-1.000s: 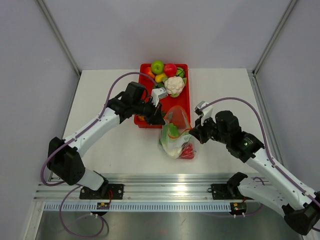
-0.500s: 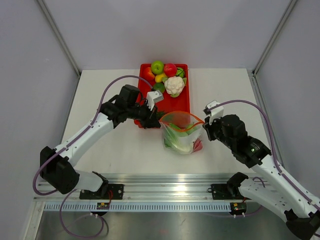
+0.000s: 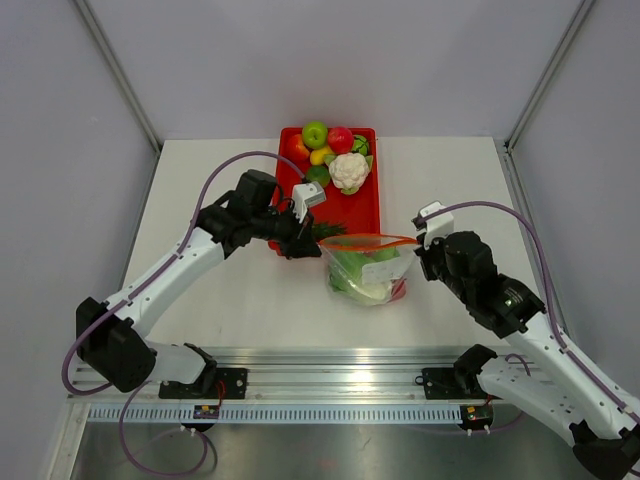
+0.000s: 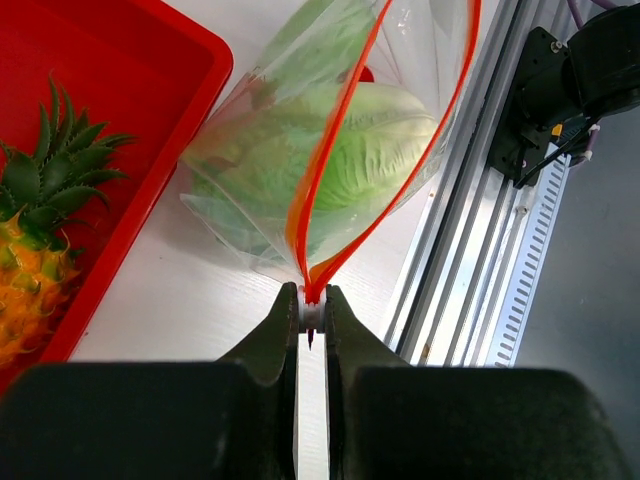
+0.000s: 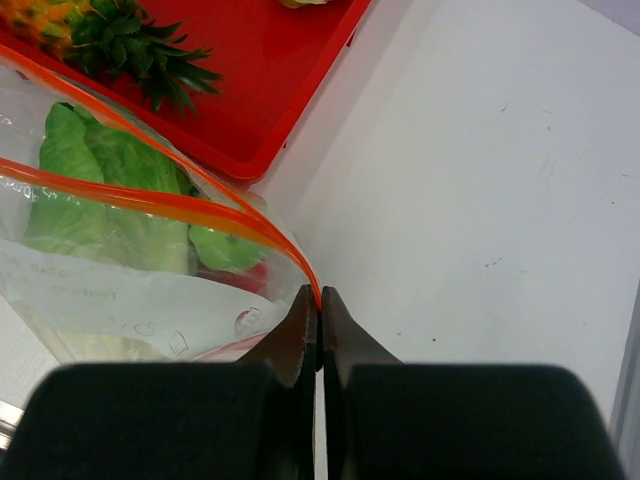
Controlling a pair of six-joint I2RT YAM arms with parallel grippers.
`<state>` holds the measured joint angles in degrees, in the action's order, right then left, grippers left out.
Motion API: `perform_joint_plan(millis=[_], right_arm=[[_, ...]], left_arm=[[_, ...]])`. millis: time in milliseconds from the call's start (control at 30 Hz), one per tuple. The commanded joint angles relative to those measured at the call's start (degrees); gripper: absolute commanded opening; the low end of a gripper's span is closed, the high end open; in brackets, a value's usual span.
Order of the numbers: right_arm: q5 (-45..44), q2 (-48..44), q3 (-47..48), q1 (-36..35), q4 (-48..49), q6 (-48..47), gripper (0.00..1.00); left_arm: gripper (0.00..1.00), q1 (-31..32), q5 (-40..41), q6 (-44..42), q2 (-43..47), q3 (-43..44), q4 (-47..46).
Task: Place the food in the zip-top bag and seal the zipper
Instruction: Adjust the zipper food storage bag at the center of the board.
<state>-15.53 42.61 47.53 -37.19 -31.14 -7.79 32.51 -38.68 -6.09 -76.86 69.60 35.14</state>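
The clear zip-top bag (image 3: 368,275) hangs stretched between my two grippers, just in front of the red tray. The left gripper (image 3: 314,238) (image 4: 312,305) is shut on the left end of the orange-red zipper (image 3: 365,238) (image 4: 325,170). The right gripper (image 3: 418,243) (image 5: 319,300) is shut on the zipper's (image 5: 150,203) right end. The two zipper strips run close together, with a narrow gap between them along the middle. Inside the bag lie the lettuce (image 4: 370,150) (image 5: 90,190), a green piece (image 5: 225,250) and a red piece (image 5: 238,276).
The red tray (image 3: 362,208) behind the bag holds a white cauliflower (image 3: 349,170), a green apple (image 3: 315,133), other toy fruit and a pineapple (image 4: 40,250). The aluminium rail (image 3: 330,360) runs along the table's near edge.
The grippers have drawn apart, the left one leftward and the right one rightward. The bag's mouth has gone from a wide loop to a nearly straight, taut line.
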Motion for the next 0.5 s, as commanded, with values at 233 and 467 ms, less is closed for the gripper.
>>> perform_joint_plan(millis=[233, 467], right_arm=[[2.1, -5.3, 1.2, -0.1, -2.2, -0.4, 0.00], [16.7, 2.0, 11.8, -0.1, -12.9, -2.3, 0.40]], left_arm=[[0.00, -0.9, -0.9, 0.9, 2.2, -0.7, -2.7], [0.00, -0.7, -2.4, 2.6, 1.2, 1.4, -2.2]])
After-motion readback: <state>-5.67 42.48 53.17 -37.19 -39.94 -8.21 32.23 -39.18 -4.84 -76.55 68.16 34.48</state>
